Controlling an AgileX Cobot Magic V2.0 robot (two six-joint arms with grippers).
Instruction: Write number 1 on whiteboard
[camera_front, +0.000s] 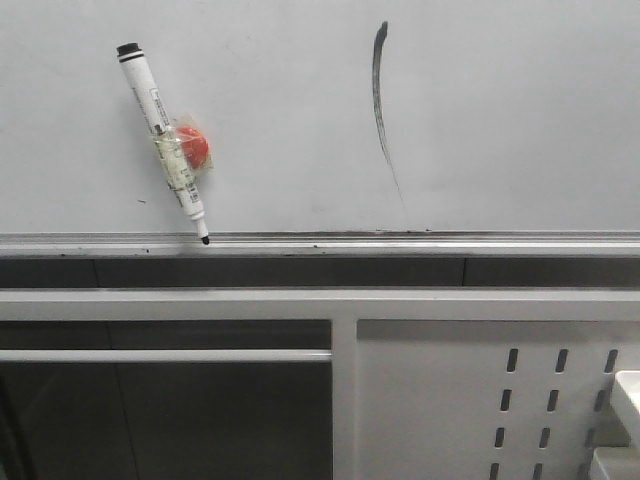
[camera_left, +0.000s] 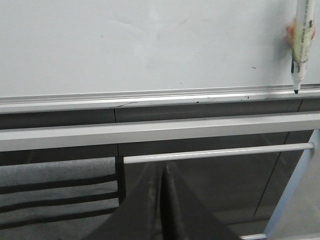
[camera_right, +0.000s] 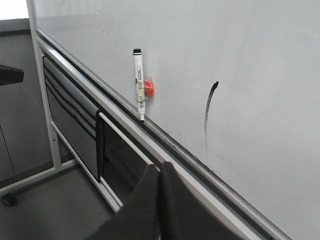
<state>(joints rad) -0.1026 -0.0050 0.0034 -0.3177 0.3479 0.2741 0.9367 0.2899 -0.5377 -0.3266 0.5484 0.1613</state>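
Observation:
The whiteboard (camera_front: 500, 110) fills the upper front view, with a silver rail (camera_front: 400, 243) along its lower edge. The number 1 (camera_front: 379, 90) is a thin curved black stroke, thick at the top and fading downward; it shows as the same stroke (camera_right: 208, 112) in the right wrist view. A white marker (camera_front: 162, 135) with a black cap leans on the board, tip on the rail, with a red magnet (camera_front: 192, 146) taped to it. My left gripper (camera_left: 164, 167) is shut and holds nothing, well below the rail. My right gripper (camera_right: 159, 167) is shut and empty too.
Below the rail runs a white metal frame (camera_front: 320, 304) with a vertical post (camera_front: 344, 400). A perforated white panel (camera_front: 450, 400) sits at the lower right. A horizontal bar (camera_left: 215, 152) crosses just beyond my left fingers. The stand's leg and caster (camera_right: 7, 200) rest on the floor.

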